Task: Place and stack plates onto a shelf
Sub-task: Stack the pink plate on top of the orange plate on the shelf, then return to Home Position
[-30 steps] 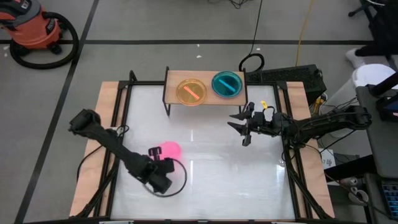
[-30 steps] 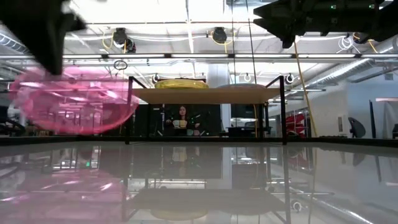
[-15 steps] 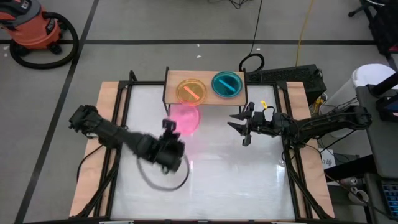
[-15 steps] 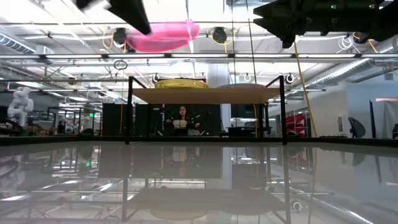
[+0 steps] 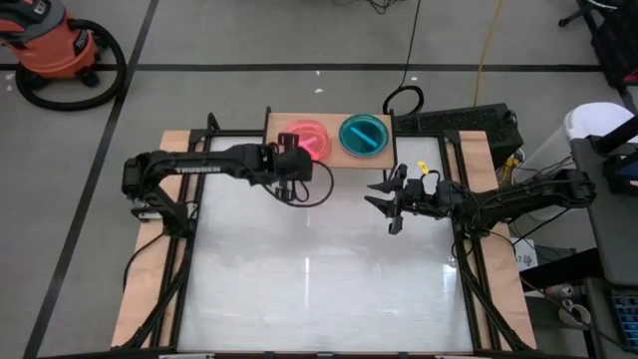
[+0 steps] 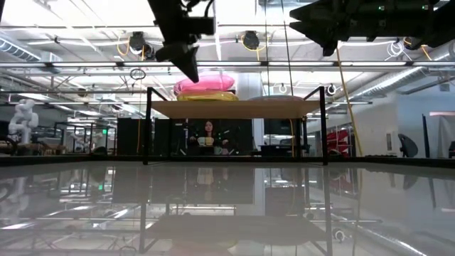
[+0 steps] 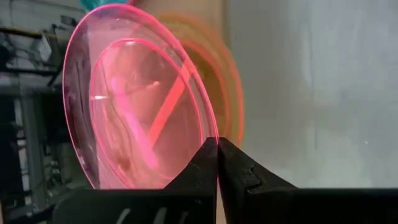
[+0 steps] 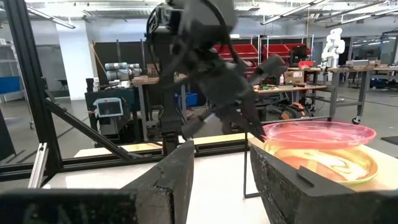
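Note:
A pink plate (image 5: 307, 140) is in my left gripper (image 5: 290, 160), right over an orange plate (image 6: 206, 95) that lies flat on the left half of the light-wood shelf (image 5: 332, 162). A blue plate (image 5: 364, 135) lies flat on the shelf's right half. The left wrist view shows the pink plate (image 7: 137, 106) with the orange plate (image 7: 221, 74) behind it. My right gripper (image 5: 385, 206) hangs open above the table, near the shelf's right end and touching nothing. No other plates are in view. My left gripper pinches the pink plate's rim (image 7: 208, 134) between its two shut fingers (image 7: 233, 168), on the side facing the table's near left. The fingers slant down from the near left (image 6: 186, 64). The plate is nearly level, close over the orange plate; whether they touch, I cannot tell.
The shelf stands on thin black legs (image 6: 148, 128) at the table's far edge. Black frame rails (image 5: 191, 189) run along the table's left and right sides. A loop of cable (image 5: 317, 191) hangs from the left wrist. A person sits far behind the shelf (image 6: 208, 135).
My left gripper has carried the pink plate from the table's near left, up and toward the far edge, then down over the orange plate on the shelf. The plate has gone from low over the table to just above shelf height.

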{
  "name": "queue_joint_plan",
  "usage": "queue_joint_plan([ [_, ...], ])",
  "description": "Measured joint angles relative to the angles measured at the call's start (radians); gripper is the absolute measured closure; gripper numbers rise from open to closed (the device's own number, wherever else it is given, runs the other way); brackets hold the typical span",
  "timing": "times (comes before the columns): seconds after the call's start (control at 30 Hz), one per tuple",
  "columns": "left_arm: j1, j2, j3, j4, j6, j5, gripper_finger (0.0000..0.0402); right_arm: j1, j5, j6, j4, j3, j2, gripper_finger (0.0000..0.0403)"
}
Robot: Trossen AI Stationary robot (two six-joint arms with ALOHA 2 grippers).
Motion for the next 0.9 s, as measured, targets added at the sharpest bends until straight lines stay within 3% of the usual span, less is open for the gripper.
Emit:
queue_joint_plan([
  [0.17,0.038,0.002,0.0,0.008,-0.007,0.005,0.0371,0.0,0.0,-0.006,0.0,0.0,0.0,0.0264],
  [0.57,0.002,-0.007,0.0,0.09,-0.043,-0.032,0.0219,0.0,-0.001,-0.016,-0.006,0.0,-0.002,0.0264],
  [0.73,-0.029,-0.089,-0.001,0.098,-0.128,-0.048,0.021,0.0,0.0,-0.033,-0.102,0.0,-0.052,0.0264],
  [0.9,-0.073,-0.25,-0.014,0.158,-0.206,-0.047,0.0212,0.0,-0.001,-0.035,-0.239,0.0,-0.143,0.0264],
])
